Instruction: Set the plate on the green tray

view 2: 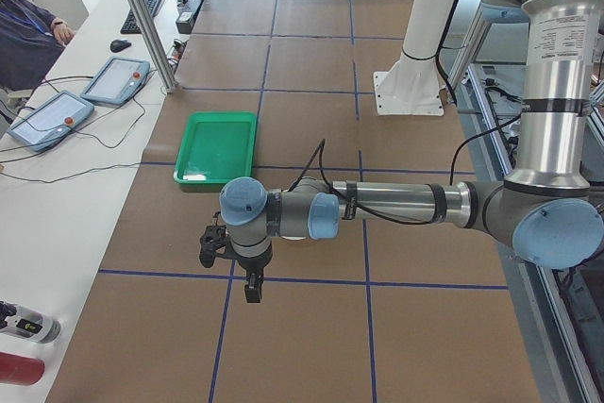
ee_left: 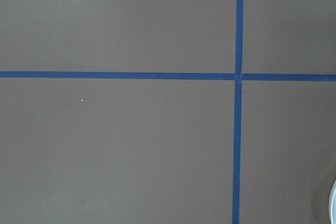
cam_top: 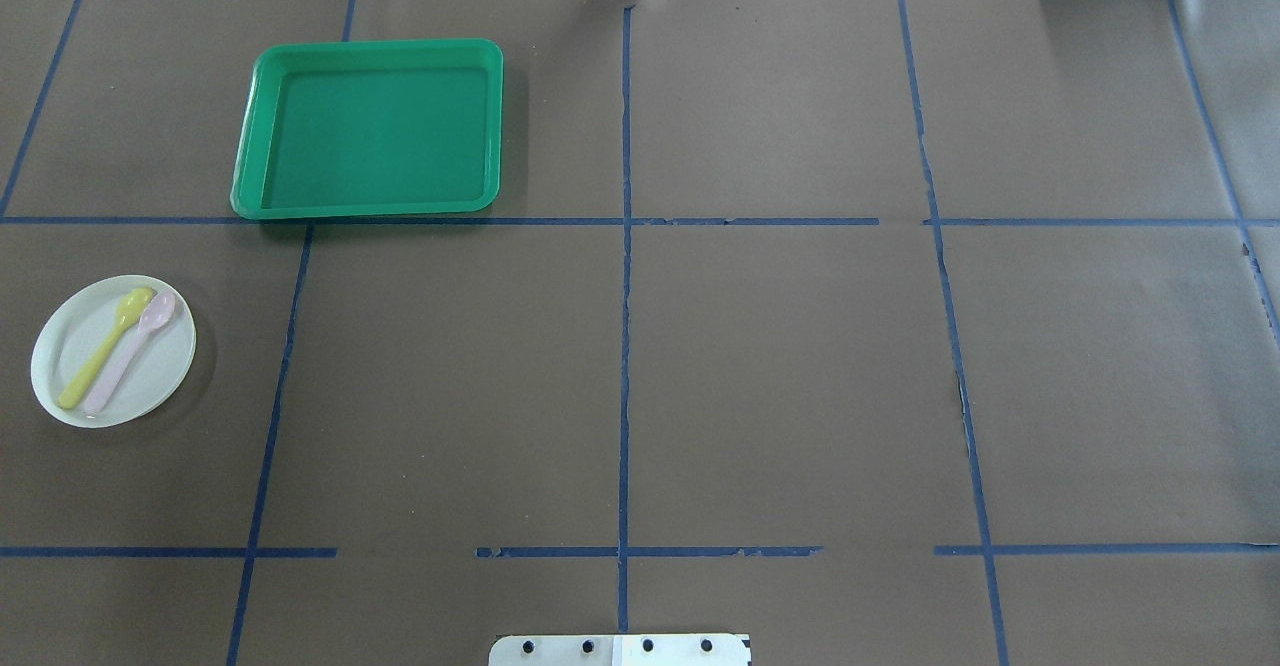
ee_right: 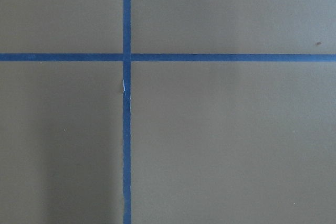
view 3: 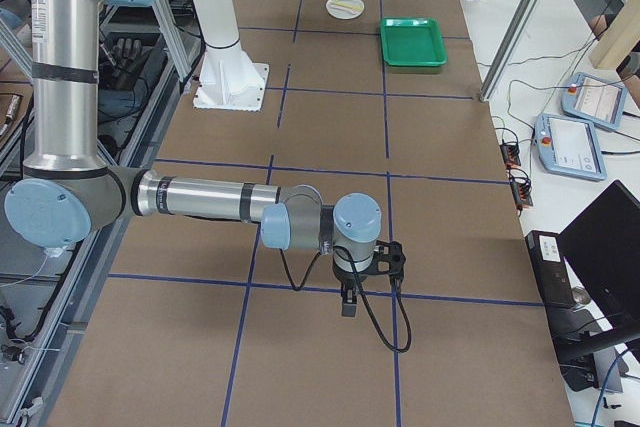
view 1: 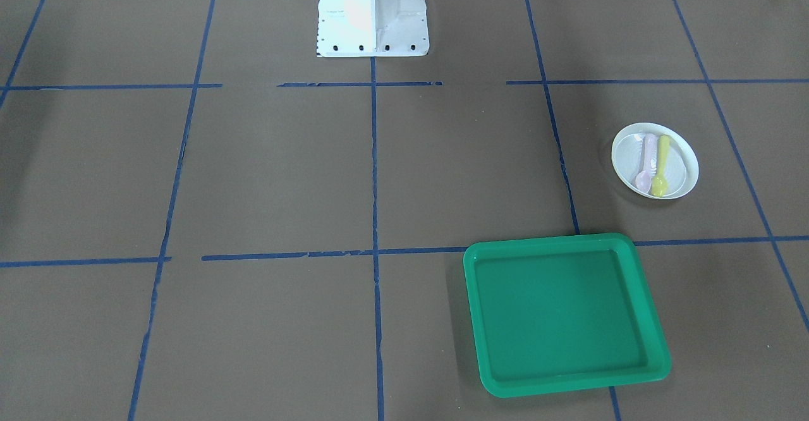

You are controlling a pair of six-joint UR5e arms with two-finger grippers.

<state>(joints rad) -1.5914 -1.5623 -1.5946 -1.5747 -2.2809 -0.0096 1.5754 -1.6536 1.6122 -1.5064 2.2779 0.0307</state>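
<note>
We see the small round white plastic plate, bearing two spoons, lying apart from the large green plastic tray, robot-side and leftward of it. We judge our left gripper the nearer. Whether it or the right gripper is spread, we cannot tell.

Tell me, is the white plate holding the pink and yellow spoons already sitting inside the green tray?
No. The plate, carrying the pink spoon and yellow spoon, sits on the table apart from the green tray, as the overhead view shows.

Left wrist view's edge cuts off the plate.
</note>
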